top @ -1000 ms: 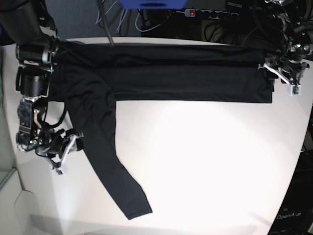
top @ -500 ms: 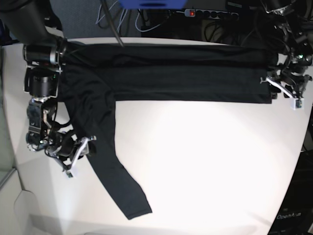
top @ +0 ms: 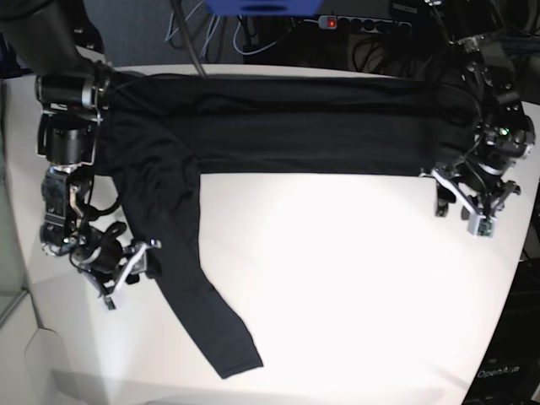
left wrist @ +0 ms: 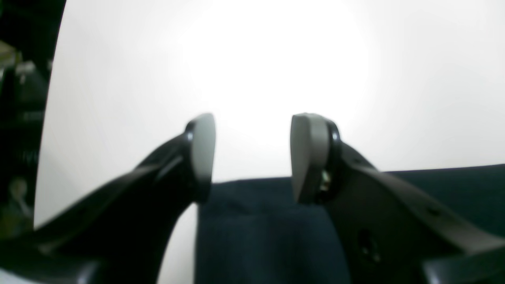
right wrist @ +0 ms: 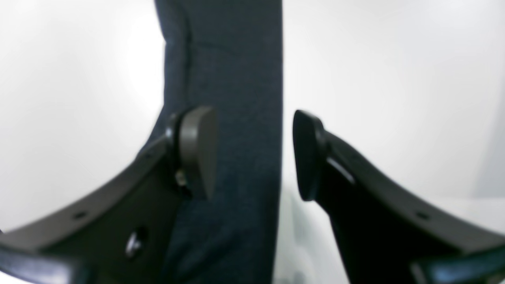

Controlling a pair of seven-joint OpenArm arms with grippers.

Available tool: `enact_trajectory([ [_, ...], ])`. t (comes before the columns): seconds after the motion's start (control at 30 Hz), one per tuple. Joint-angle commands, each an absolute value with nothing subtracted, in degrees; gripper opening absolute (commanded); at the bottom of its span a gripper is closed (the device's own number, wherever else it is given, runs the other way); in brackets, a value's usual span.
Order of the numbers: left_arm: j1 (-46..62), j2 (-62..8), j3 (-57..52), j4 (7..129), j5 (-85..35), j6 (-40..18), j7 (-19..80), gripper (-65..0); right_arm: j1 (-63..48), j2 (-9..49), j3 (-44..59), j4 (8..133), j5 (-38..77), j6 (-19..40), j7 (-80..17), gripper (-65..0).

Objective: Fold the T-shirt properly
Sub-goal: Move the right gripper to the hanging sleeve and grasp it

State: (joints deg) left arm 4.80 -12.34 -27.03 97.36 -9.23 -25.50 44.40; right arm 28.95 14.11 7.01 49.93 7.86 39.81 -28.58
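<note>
The black T-shirt [top: 295, 126] lies as a long flat band along the far side of the white table [top: 354, 278]. One long sleeve [top: 190, 270] runs toward the near edge, its cuff at the front. My right gripper [top: 126, 274] stands open at the sleeve's left edge. In the right wrist view the sleeve [right wrist: 225, 79] passes between the open fingers [right wrist: 197, 150] of the right gripper [right wrist: 252, 152]. My left gripper [top: 460, 207] is open just in front of the shirt's right end. In the left wrist view the left gripper [left wrist: 252, 156] holds nothing, and the shirt's corner [left wrist: 256, 228] lies beneath it.
A power strip and cables [top: 363, 24] run behind the table's far edge. A dark box [top: 506, 363] stands beside the table at the lower right. The table's straight side edges run close by both arms.
My left gripper has moved off the shirt's right end toward the front and a little inward. My right gripper has shifted slightly toward the sleeve. The shirt lies as before.
</note>
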Motion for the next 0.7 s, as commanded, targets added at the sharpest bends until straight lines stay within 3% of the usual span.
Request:
enact_trajectory([
  [0.0,4.2,-12.7,-26.9,99.0,-9.6,-25.2,43.2,-35.6,30.5,14.5,7.2,49.8,8.4,40.0,-27.2,-33.1],
  [0.33,6.7,-9.1,-26.3,103.0,-9.6,-25.5,43.2,-35.6,34.9,14.8,6.9,34.2,8.4,40.0,-18.8,-33.1],
  [0.67,8.3,-9.0,-26.3,103.9,-9.8,-25.5,43.3,-35.6,35.7,15.4,7.0,33.3,8.4,40.0,-17.7,-33.1],
])
